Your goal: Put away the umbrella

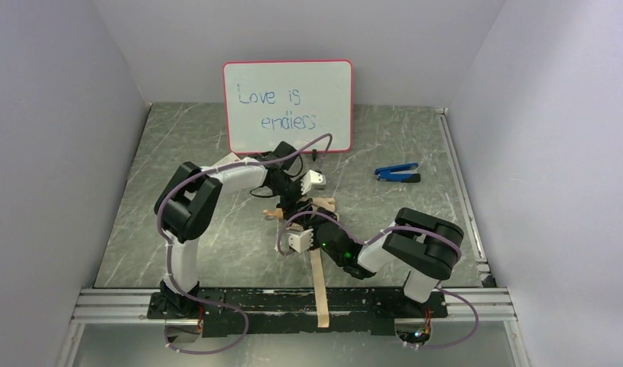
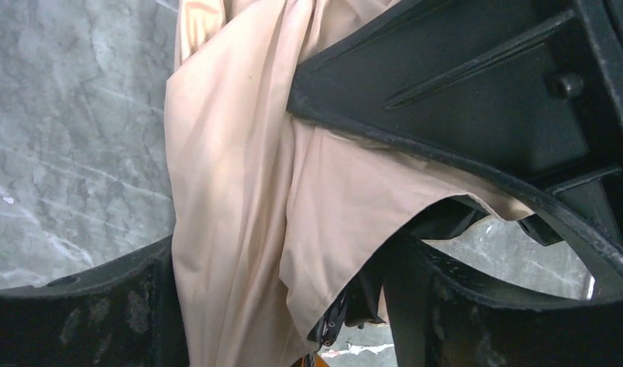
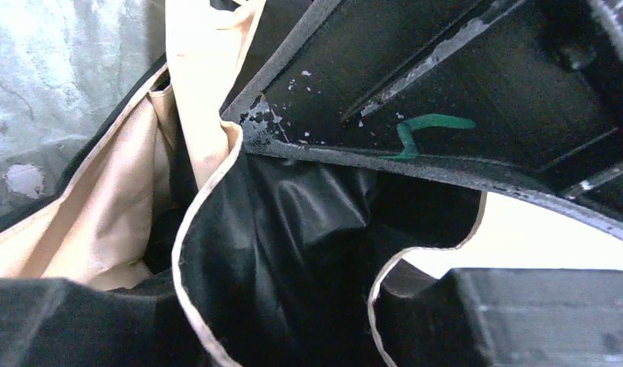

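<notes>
The left gripper [image 2: 239, 206] has its two fingers spread wide, one on each side of a fold of tan cloth. The top finger [image 2: 461, 84] touches the cloth. I cannot tell if the fingers are squeezing it or only sitting around it.

The right gripper [image 3: 239, 229] is pinching black cloth with a thin tan edge. One of its fingers [image 3: 446, 69] has a green mark on it.

Both cloths belong to the umbrella [image 2: 216, 115]. It is tan outside and black inside. It is folded up and crumpled, not spread out. It lies in the middle of the table [image 1: 140, 229], right where the two grippers meet. In the view from above, the arms hide most of it, and only small tan bits and a long tan strip reaching to the near edge stick out.

The table is dark grey with pale lines like stone. A metal rail [image 1: 109, 306] runs along its near edge. Pale plain walls stand on three sides.

At the back a whiteboard [image 1: 287, 107] with a pink-red rim leans on the wall. It says "Love is endless". A blue and black tool [image 1: 396, 173] lies near it on the right, well apart from the umbrella.

There are two arms, one umbrella, one whiteboard and one tool.
</notes>
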`<state>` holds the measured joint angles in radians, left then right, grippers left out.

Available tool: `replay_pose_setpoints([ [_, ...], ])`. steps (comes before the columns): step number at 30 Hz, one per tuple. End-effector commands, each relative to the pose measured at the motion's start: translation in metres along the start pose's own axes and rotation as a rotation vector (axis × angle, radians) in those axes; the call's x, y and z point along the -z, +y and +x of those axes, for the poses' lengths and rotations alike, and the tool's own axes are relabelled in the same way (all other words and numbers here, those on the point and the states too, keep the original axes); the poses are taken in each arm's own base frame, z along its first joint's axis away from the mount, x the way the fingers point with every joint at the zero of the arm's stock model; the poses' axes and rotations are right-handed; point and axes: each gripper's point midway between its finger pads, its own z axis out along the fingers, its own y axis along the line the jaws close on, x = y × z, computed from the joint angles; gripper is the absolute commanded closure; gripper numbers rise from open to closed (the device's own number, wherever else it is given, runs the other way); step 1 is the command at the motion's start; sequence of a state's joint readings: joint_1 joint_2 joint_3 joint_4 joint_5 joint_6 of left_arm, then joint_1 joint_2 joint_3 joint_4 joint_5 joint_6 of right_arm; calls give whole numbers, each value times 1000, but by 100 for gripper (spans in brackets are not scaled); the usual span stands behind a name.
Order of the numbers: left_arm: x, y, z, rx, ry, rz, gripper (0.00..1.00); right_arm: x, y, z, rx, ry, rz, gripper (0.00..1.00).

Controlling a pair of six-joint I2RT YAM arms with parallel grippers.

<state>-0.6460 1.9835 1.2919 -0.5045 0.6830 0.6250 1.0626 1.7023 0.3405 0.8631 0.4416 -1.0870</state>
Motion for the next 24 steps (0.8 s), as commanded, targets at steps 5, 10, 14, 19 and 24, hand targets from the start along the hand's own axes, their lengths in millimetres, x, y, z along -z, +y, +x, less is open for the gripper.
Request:
replay_pose_setpoints([
  [5,-27,-17,30,-14,135,77,49,18,73,32,116,78,-269,79],
  [10,-26,-19,32,-51,149,47,92,19,67,27,102,61,-249,78],
  [14,-22,-15,31,-74,158,-2,95,20,60,21,90,36,-224,70],
  [19,-15,1,29,-118,162,-111,95,28,37,5,26,-31,-167,47],
  [24,-9,16,30,-147,176,-209,95,47,15,-19,-87,-144,-146,35],
])
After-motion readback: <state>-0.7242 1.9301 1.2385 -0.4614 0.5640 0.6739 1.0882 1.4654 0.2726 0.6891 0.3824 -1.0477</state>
